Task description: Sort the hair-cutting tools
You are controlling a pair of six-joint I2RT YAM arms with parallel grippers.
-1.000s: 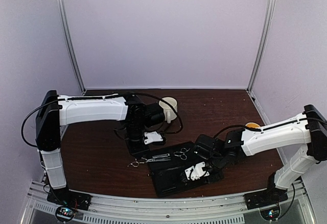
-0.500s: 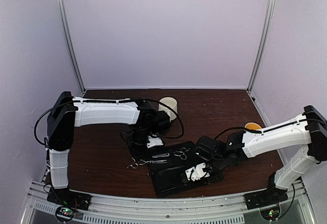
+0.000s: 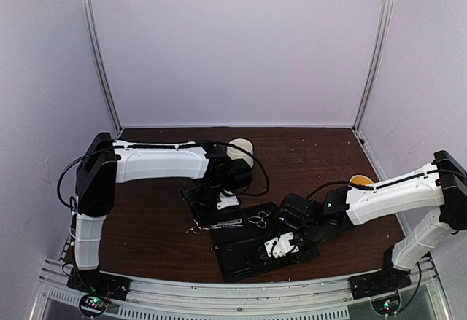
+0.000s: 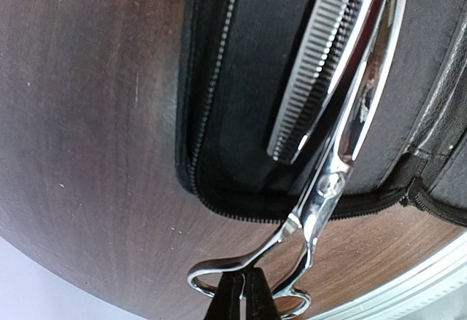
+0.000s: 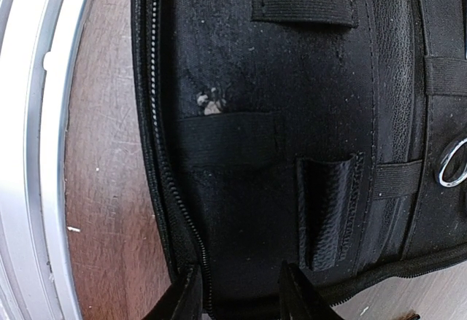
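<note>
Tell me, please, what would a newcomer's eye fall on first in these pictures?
The open black case near the front edge of the table, between both arms, draws the eye first. Silver thinning scissors lie with the toothed blade over the case's corner and the rings on the table, where the left gripper hangs shut at the rings. The right gripper hovers open over the case's inner pockets.

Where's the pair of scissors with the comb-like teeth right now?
In the top view the toothed scissors lie left of centre, blades resting on the open black case's left end, finger rings sticking out over the brown table, beside the other scissors.
</note>
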